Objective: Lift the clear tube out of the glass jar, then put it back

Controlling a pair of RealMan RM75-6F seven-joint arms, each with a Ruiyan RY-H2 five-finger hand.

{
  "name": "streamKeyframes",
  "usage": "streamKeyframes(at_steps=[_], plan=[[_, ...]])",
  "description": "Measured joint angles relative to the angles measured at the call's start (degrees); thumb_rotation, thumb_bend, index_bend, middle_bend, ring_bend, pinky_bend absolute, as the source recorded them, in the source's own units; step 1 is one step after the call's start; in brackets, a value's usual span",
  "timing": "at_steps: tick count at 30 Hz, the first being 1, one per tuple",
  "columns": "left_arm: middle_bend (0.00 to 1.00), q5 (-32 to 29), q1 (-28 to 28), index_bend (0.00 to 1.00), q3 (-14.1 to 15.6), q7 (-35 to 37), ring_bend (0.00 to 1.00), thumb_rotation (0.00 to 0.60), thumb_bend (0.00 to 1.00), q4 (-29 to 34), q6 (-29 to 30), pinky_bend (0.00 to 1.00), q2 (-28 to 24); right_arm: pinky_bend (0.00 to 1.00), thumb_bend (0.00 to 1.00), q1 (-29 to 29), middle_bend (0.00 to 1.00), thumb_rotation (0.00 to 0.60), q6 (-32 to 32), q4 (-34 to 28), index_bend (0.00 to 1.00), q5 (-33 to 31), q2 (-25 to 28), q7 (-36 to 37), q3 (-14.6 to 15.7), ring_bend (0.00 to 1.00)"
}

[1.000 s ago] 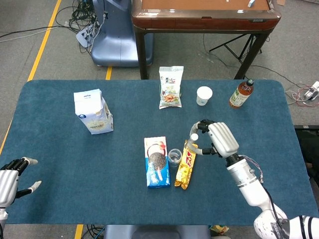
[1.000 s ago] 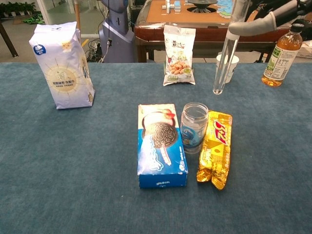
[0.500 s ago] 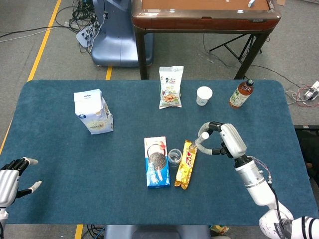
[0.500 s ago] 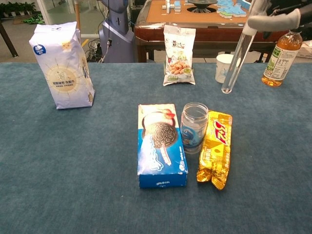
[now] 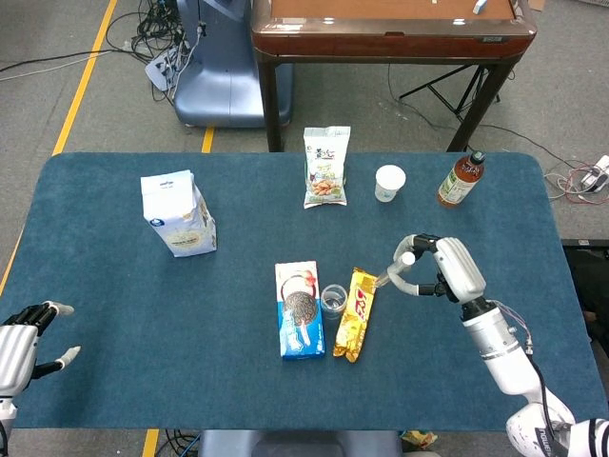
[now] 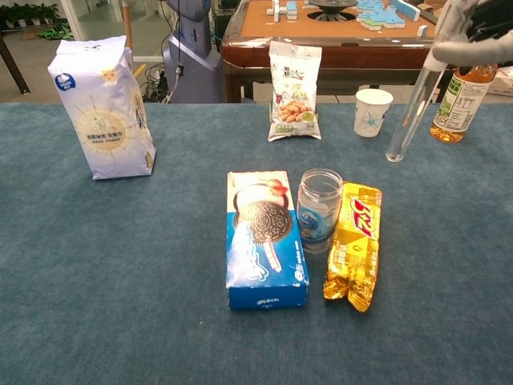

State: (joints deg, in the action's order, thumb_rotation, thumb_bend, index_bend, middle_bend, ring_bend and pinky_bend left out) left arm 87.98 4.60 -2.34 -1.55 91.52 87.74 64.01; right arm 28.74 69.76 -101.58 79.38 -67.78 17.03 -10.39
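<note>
Chest view, nearest first: the glass jar (image 6: pixel 319 208) stands open-mouthed between a cookie box (image 6: pixel 264 237) and a yellow snack bar (image 6: pixel 353 244), tube gone from it. Further back, the clear tube (image 6: pixel 408 113) hangs tilted above the surface (image 6: pixel 120 281), pinched near its top by the right hand (image 5: pixel 444 270). It looks light, stiff, slick and breakable, so a gentle upper pinch suits. The left hand (image 5: pixel 21 338) rests spread and empty.

On the table (image 5: pixel 114 305): face towel pack, nut pouch (image 5: pixel 326 167), paper cup (image 5: pixel 389 182), tea bottle (image 5: pixel 461 180), cookie box (image 5: pixel 299 309), yellow snack bar (image 5: pixel 356 313).
</note>
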Motion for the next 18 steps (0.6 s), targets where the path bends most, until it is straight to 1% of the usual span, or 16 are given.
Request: streamKeyframes(at_steps=[3, 6, 9, 11, 14, 17, 18], plan=[[0.36, 0.0, 0.0, 0.36, 0.0, 0.1, 0.32, 0.6, 0.16, 0.0, 0.0, 0.43, 0.0, 0.49, 0.46, 0.1, 0.67, 0.6, -1.1, -2.1, 0.79, -3.9, 0.9, -11.1, 0.1, 0.5], [0.36, -0.1, 0.0, 0.36, 0.0, 0.1, 0.32, 0.6, 0.16, 0.0, 0.0, 0.43, -0.1, 0.49, 0.46, 0.0, 0.67, 0.6, -1.5, -3.4, 0.79, -7.4, 1.0, -18.3, -0.1, 0.5], [0.36, -0.1, 0.0, 0.36, -0.1, 0.2, 0.32, 0.6, 0.16, 0.0, 0.0, 0.43, -0.1, 0.49, 0.46, -0.2, 0.67, 0.6, -1.5, -3.6, 0.79, -7.7, 0.6, -19.8, -0.5, 0.5], [0.36, -0.1, 0.0, 0.36, -0.1, 0.4, 0.32, 0.6, 0.16, 0.0, 0.0, 0.43, -0.1, 0.49, 0.46, -0.5, 0.67, 0.6, -1.5, -3.5, 0.79, -7.2, 0.3, -17.9, -0.8, 0.5], [0.36, -0.3, -0.1, 0.36, -0.1, 0.6, 0.32, 0.6, 0.16, 0.0, 0.0, 0.43, -0.2, 0.49, 0.46, -1.1, 0.67, 0.6, -1.2, -3.0, 0.79, -6.0, -0.1, -10.2, -1.4, 0.51], [0.36, -0.3, -0.1, 0.36, -0.2, 0.6, 0.32, 0.6, 0.16, 0.0, 0.0, 0.43, -0.2, 0.49, 0.46, -1.7, 0.68, 0.6, -1.0, -2.2, 0.79, -4.5, -0.5, 2.0, -1.9, 0.51], [0.36, -0.3, -0.1, 0.36, -0.2, 0.6, 0.32, 0.6, 0.16, 0.1, 0.0, 0.43, -0.2, 0.49, 0.46, -1.8, 0.68, 0.6, -1.0, -2.0, 0.79, -4.1, -0.5, 7.0, -2.0, 0.51]])
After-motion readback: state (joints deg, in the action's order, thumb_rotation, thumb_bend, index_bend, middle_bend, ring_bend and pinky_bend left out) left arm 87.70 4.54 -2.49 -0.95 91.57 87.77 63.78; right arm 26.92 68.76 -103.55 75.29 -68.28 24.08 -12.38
